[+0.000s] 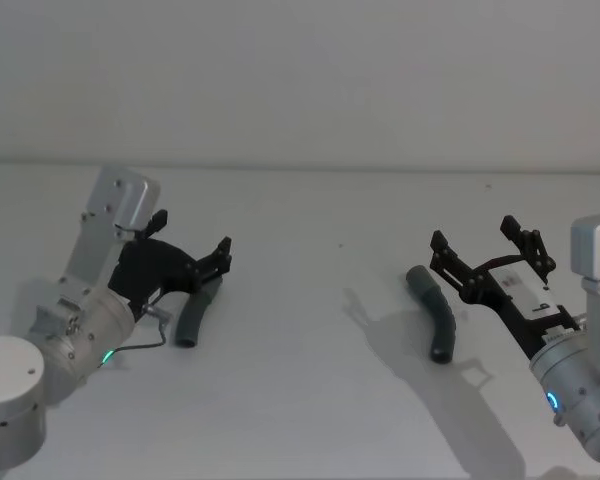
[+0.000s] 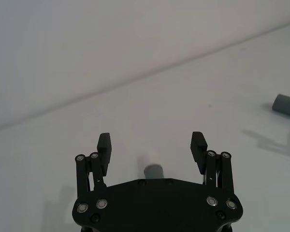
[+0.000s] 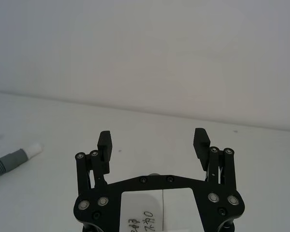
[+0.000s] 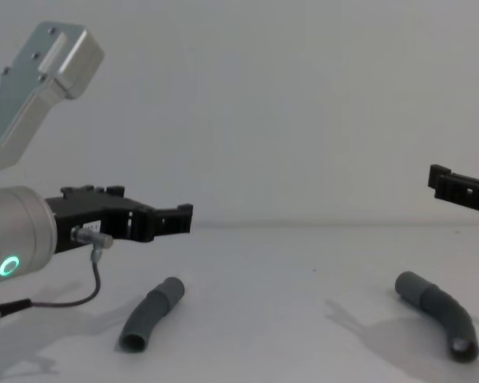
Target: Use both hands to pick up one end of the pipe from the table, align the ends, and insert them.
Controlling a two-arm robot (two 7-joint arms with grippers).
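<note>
Two dark grey bent pipe pieces lie on the white table [image 1: 310, 400]. The left pipe piece [image 1: 192, 318] [image 4: 148, 315] rests just below my left gripper [image 1: 192, 236] [image 4: 180, 215], which hovers open over its far end; that end [image 2: 153, 170] shows between the fingers of the left gripper [image 2: 152, 142]. The right pipe piece [image 1: 435, 310] [image 4: 437, 309] [image 2: 286, 105] lies beside and under my right gripper [image 1: 475, 235] [image 3: 153, 140] [image 4: 441, 179], which is open, empty and raised above the table. In the right wrist view a pipe piece [image 3: 12, 159] with a grey end [image 3: 35, 149] lies off to one side.
A thin grey cable [image 1: 145, 340] [image 4: 80, 299] loops from the left wrist down near the left pipe piece. The pale wall [image 1: 300, 80] stands behind the table's back edge. Bare table stretches between the two pieces.
</note>
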